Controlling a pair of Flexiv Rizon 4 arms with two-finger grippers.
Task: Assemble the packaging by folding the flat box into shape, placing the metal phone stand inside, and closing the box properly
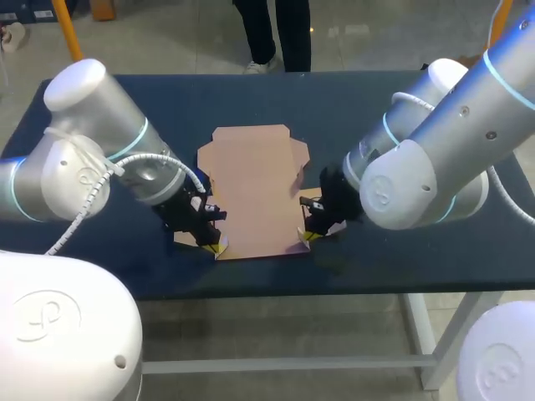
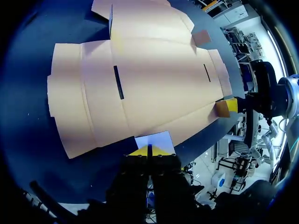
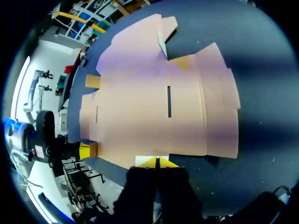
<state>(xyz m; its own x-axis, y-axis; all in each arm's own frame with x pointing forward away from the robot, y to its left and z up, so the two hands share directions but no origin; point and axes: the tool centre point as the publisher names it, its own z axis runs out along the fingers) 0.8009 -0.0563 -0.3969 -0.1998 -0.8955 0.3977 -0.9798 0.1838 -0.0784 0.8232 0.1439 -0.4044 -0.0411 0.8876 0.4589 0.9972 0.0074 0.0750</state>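
A flat brown cardboard box [image 1: 255, 188] lies unfolded in the middle of the dark blue table [image 1: 125, 109]. My left gripper [image 1: 216, 247] is shut, with its tips at the box's near left corner. In the left wrist view its tips [image 2: 149, 151] meet the edge of a small pale flap [image 2: 154, 139] of the box [image 2: 140, 84]. My right gripper [image 1: 306, 241] is shut at the near right corner. There its tips [image 3: 157, 162] touch a similar flap [image 3: 152, 159] of the box [image 3: 159, 107]. A flap sits between each pair of fingers. No phone stand is in view.
The box's slits and fold lines face up. The table's near edge runs just on my side of both grippers. Bare tabletop lies to the left, right and far side of the box.
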